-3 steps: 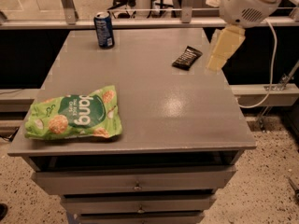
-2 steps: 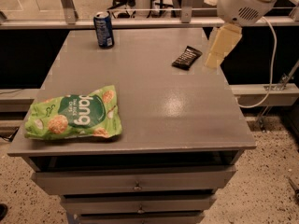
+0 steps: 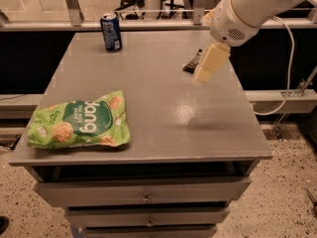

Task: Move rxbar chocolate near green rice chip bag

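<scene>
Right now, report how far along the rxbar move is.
Done: nothing yet. The rxbar chocolate lies far right on the table, well apart from the green rice chip bag at the front left corner. In hand: the gripper hangs close by the bar, partly hiding it; contact cannot be told. Left: grasp the bar, carry it across, and set it beside the bag.

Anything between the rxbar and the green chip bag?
Nothing visible: bare tabletop lies between rxbar chocolate and green rice chip bag. The blue can stands far back, off that line. The gripper hangs by the bar.
</scene>
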